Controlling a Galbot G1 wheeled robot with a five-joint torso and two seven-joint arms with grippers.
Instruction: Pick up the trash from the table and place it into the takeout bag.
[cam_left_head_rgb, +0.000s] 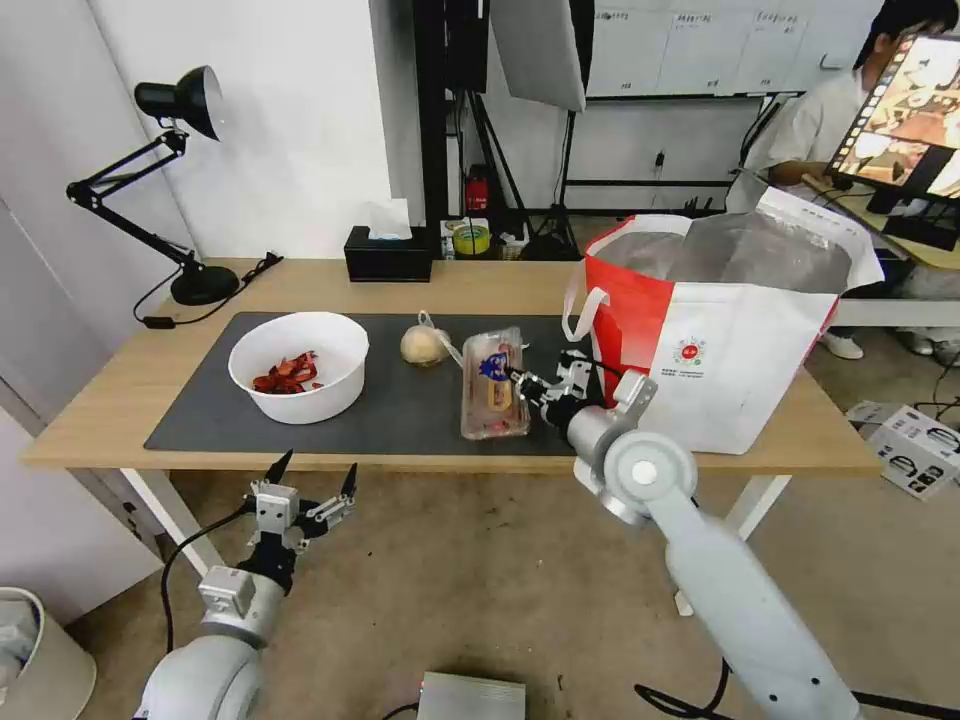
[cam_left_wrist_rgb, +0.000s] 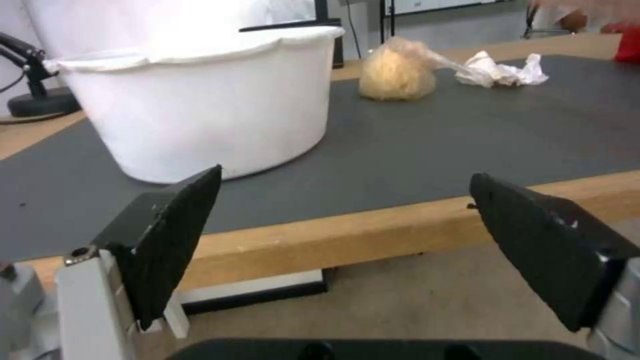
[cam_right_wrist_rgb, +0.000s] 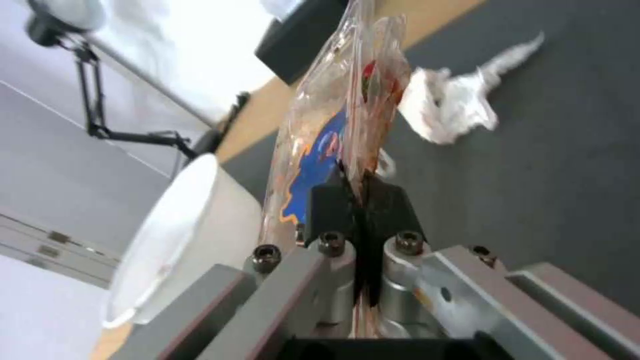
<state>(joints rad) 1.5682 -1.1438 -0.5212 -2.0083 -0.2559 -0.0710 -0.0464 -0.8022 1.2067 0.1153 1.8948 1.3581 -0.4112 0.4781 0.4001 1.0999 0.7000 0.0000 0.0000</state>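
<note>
Head view: long light-wood table (cam_left_head_rgb: 480, 285) with a large dark grey mat (cam_left_head_rgb: 400, 400). On the mat, a white round bowl of red scraps (cam_left_head_rgb: 297, 366), then a beige lump in a clear bag (cam_left_head_rgb: 424, 345), then a clear plastic clamshell tray with small red fruits and a blue label (cam_left_head_rgb: 493, 384). Right gripper (cam_left_head_rgb: 522, 383) is at the tray's right edge, fingers clamped on it. Just beyond, a boxy white fabric takeout bag with red side panel and silver foil lining (cam_left_head_rgb: 725, 330) stands open on the table's right end. Left gripper (cam_left_head_rgb: 313, 478) hangs below the table's front edge, fingers spread apart. Black tissue box (cam_left_head_rgb: 388, 255) and black desk lamp (cam_left_head_rgb: 180, 180) at the far side.

Left wrist view: both black fingers wide, nothing between them. Bowl (cam_left_wrist_rgb: 200, 100) near, bagged lump (cam_left_wrist_rgb: 397, 72) farther off, crumpled white tissue (cam_left_wrist_rgb: 500, 70) beside it on the mat.

Right wrist view: fingers pressed together on the tray's (cam_right_wrist_rgb: 333, 130) rim; the tray is tilted up on edge. Tissue (cam_right_wrist_rgb: 453, 100) lies on the mat behind it; bowl (cam_right_wrist_rgb: 180, 235) to one side.
</note>
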